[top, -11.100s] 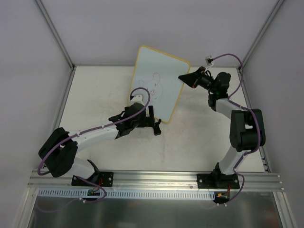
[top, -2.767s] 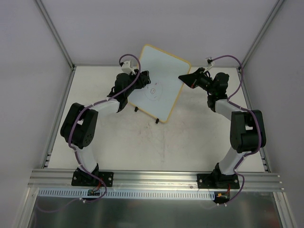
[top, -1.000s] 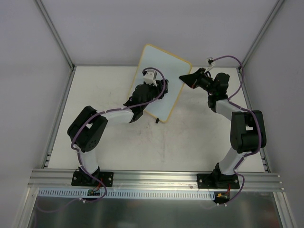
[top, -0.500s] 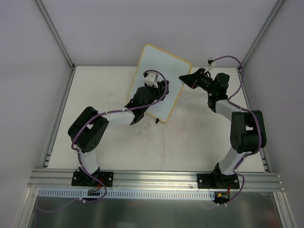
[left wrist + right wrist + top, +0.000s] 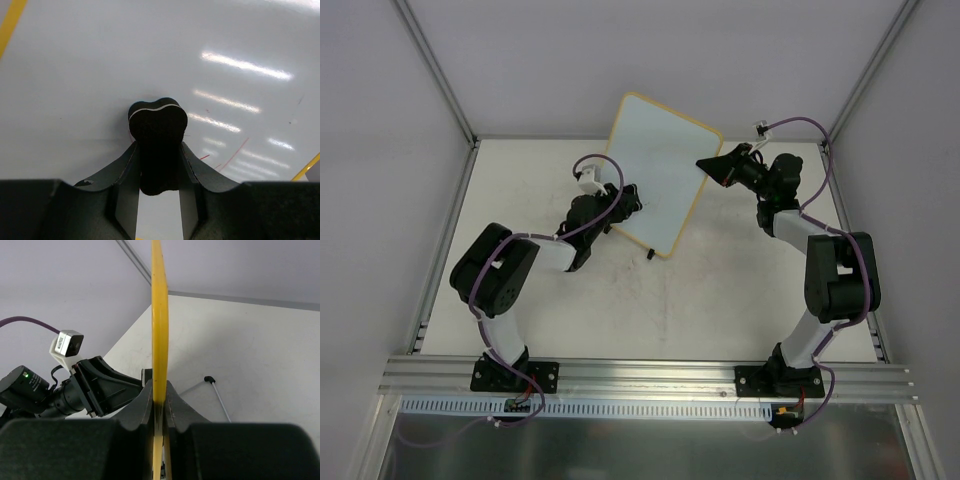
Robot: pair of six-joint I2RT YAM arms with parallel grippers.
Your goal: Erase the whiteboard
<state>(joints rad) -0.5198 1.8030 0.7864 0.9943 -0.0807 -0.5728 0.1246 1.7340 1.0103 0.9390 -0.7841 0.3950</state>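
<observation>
Presently, items as found:

1. Whiteboard point(image 5: 660, 150): a large white panel with rounded corners and a thin yellow rim. It is propped at a slant over the far middle of the table point(image 5: 740, 290), with its top edge toward the far edge and its near corner low over the surface. One small black foot point(image 5: 650, 256) shows under that near corner. In the left wrist view the face point(image 5: 225, 40) is glossy and mostly clean, apart from a few faint red strokes point(image 5: 235, 155) toward its lower right.

2. Right gripper point(image 5: 705, 163): clamped onto the board's right-hand edge. In its own wrist view the fingers point(image 5: 145, 400) press together on the yellow rim point(image 5: 159, 315), which is seen edge-on and runs straight up between them.

3. Left gripper point(image 5: 623, 203): closed around a black eraser point(image 5: 158, 120) and set against the lower left part of the board's face. In the left wrist view the eraser's rounded head stands past the fingertips point(image 5: 127, 165) and meets the white surface.

4. Left arm: reaches in from the near-left of the table. A purple cable point(image 5: 600, 165) loops above its wrist, and its wrist camera point(image 5: 67, 345) shows in the right wrist view, left of the rim.
</observation>
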